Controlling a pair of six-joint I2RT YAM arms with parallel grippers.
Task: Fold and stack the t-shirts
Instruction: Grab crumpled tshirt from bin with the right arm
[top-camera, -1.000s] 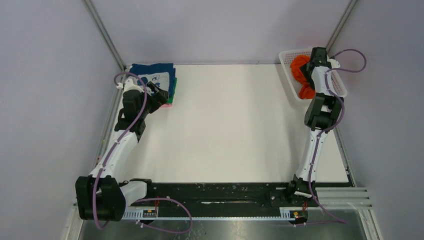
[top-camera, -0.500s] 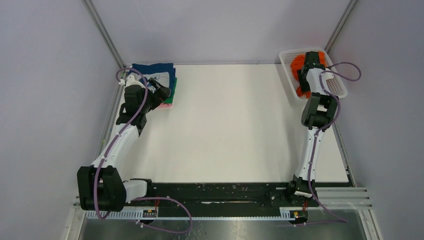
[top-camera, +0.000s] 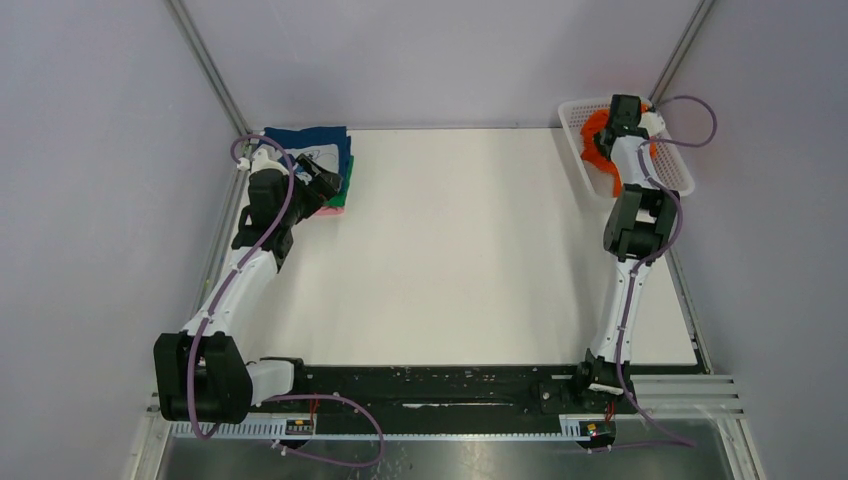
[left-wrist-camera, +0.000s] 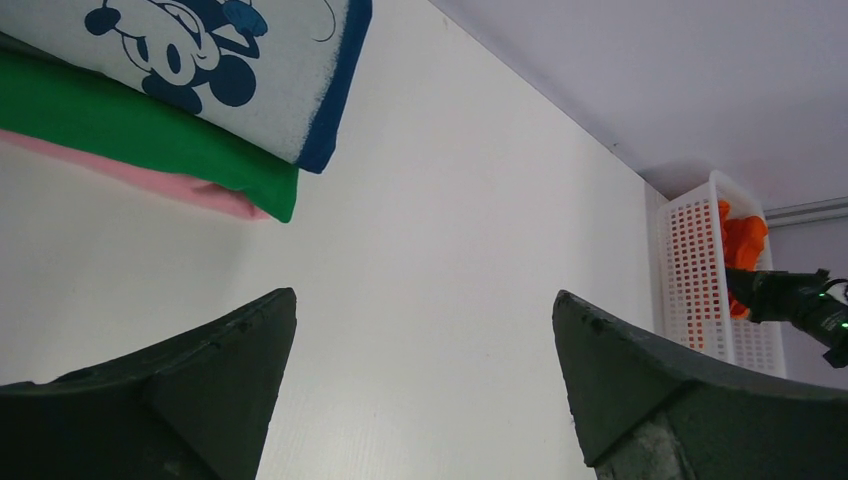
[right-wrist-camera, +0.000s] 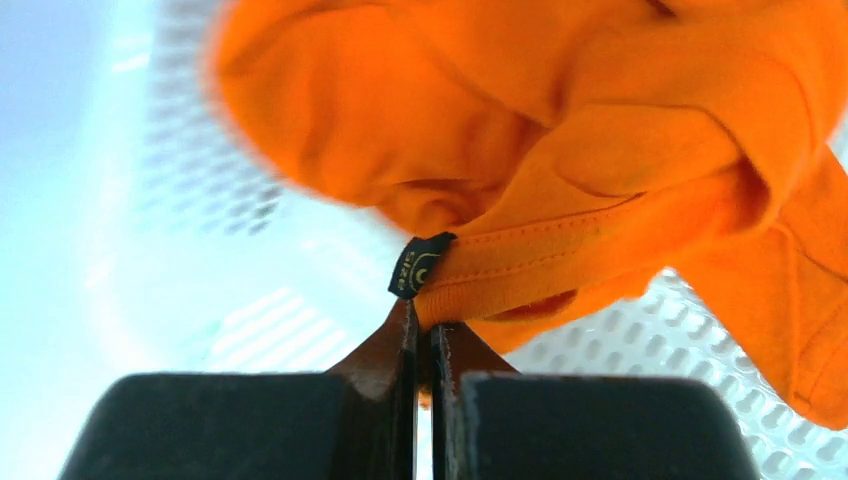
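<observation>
A crumpled bright orange t-shirt lies in the white mesh basket at the far right. My right gripper is shut on the shirt's collar hem, beside its small black label. From above, the orange t-shirt shows around the right gripper. At the far left corner a folded stack holds the navy t-shirt with white cartoon print on top, the green t-shirt under it, and the pink t-shirt at the bottom. My left gripper stands open above the front right corner of that stack, holding nothing.
The white table spreads between the stack and the basket. Metal frame posts and grey walls close in the back corners. The basket also shows far off in the left wrist view.
My right gripper shut on the orange t-shirt's collar. The left arm moved a little forward over the stack and then held still, open.
</observation>
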